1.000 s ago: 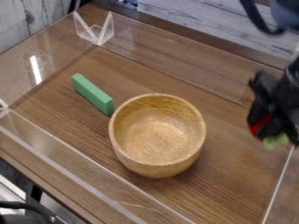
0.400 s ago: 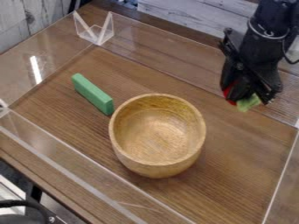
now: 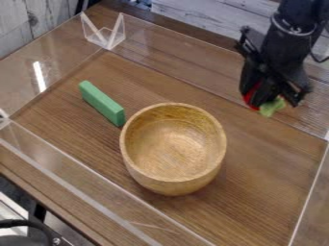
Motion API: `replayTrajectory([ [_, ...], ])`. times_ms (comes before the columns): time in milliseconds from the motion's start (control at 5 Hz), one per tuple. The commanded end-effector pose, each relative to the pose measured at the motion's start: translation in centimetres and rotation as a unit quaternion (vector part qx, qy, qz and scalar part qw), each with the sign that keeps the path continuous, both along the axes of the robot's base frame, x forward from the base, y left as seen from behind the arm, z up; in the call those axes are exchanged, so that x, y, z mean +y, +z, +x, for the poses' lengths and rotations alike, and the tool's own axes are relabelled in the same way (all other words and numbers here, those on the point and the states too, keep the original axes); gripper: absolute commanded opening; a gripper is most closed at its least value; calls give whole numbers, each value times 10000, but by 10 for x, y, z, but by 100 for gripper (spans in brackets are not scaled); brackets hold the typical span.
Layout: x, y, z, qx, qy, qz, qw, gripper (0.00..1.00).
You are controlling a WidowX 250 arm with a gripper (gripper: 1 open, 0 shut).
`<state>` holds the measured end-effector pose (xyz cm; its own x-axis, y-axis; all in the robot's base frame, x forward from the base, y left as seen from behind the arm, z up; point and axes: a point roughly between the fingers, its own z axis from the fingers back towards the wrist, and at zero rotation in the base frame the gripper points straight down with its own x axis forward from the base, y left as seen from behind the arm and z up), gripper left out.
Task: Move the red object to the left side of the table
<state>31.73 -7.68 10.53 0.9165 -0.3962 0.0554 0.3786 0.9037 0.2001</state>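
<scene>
Sitting between gripper [image 3: 266, 96] and green block [image 3: 102, 102]: wooden bowl [image 3: 174, 147].

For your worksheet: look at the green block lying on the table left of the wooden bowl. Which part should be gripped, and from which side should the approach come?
Grip the green block across its narrow width near the middle, coming straight down from above. It lies flat on the table as a long, slim bar, so its two long sides offer parallel faces. The wooden bowl sits close to its near end, so a mid-length grip probably keeps clear of the rim.
</scene>
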Motion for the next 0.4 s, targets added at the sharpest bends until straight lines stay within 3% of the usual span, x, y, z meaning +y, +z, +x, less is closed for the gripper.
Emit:
replayTrajectory([
  [0, 2, 21, 7, -311, 574, -82, 9978, 0],
  [200, 13, 25, 6, -339, 1157, -68, 9927, 0],
])
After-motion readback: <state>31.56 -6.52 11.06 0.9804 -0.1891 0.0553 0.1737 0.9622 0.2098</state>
